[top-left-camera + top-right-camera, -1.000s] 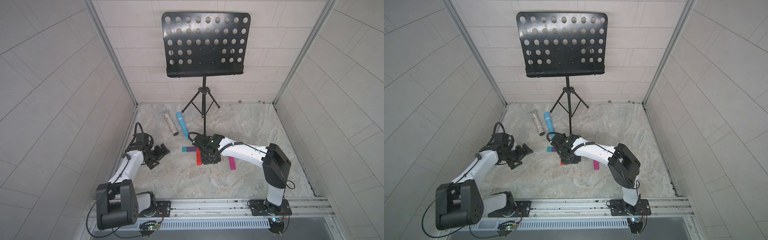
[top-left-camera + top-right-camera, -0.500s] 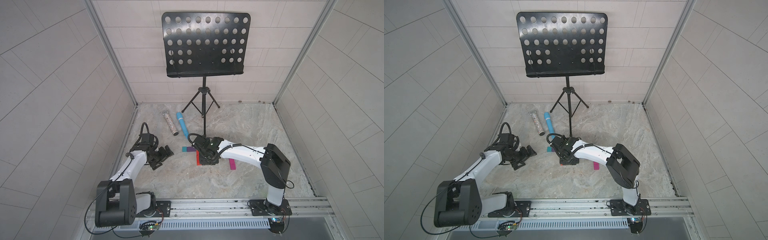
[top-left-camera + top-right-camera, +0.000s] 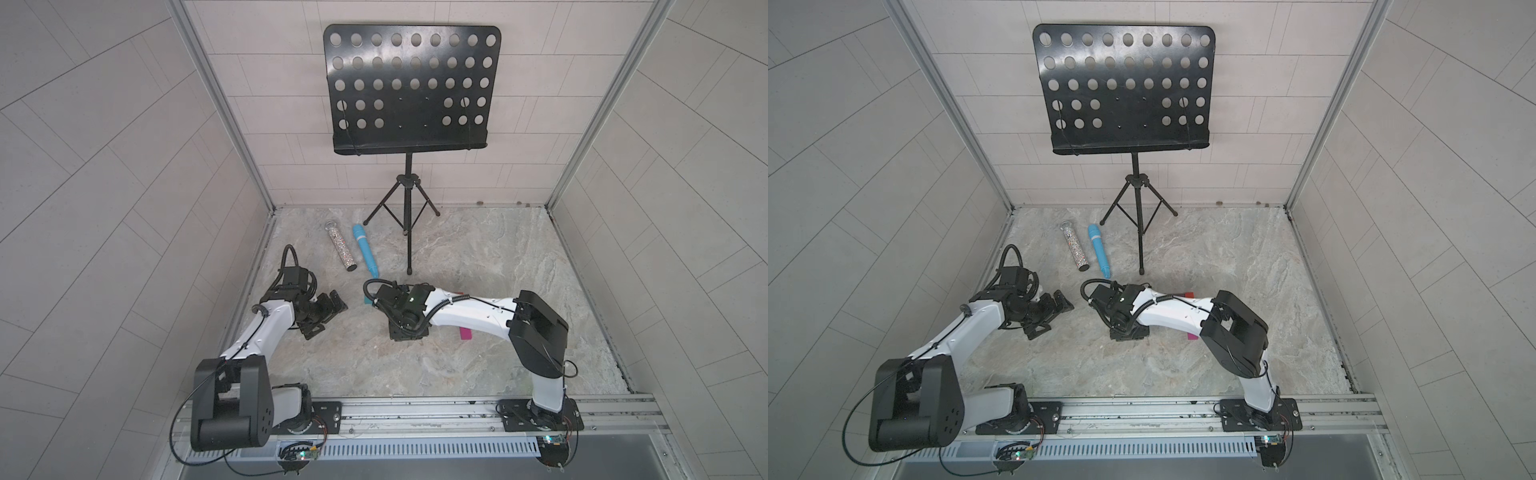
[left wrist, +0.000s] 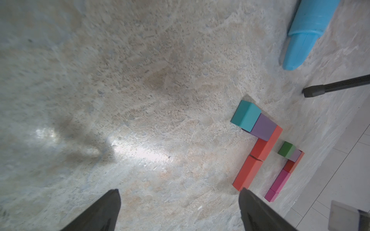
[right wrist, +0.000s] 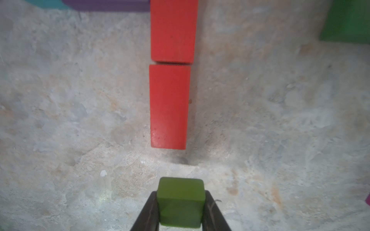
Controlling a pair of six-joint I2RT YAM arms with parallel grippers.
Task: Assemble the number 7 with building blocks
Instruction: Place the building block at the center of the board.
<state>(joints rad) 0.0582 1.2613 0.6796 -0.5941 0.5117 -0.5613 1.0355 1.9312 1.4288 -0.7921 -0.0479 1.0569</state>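
Observation:
My right gripper (image 5: pixel 181 208) is shut on a small green block (image 5: pixel 181 200), held just above the stone floor. Ahead of it two red blocks (image 5: pixel 170 106) lie end to end, meeting a purple block (image 5: pixel 108 5) and a teal block (image 5: pixel 50 3) at their far end. A second green block (image 5: pixel 346 22) lies off to one side. In the left wrist view the teal block (image 4: pixel 246 116), purple block (image 4: pixel 264 128) and red blocks (image 4: pixel 248 172) form an angle. My left gripper (image 4: pixel 180 190) hangs open and empty to their left. In both top views the right gripper (image 3: pixel 405 332) hides most blocks.
A black music stand (image 3: pixel 409 232) stands behind the blocks, one leg (image 4: pixel 336 88) near them. A blue microphone (image 3: pixel 365 255) and a glittery silver tube (image 3: pixel 343 249) lie at the back left. A magenta block (image 3: pixel 465 333) shows under the right forearm. Tiled walls close in three sides.
The right gripper has come toward the front with the green block, now covering the red blocks in the top views. The left gripper has shifted slightly right toward the centre.

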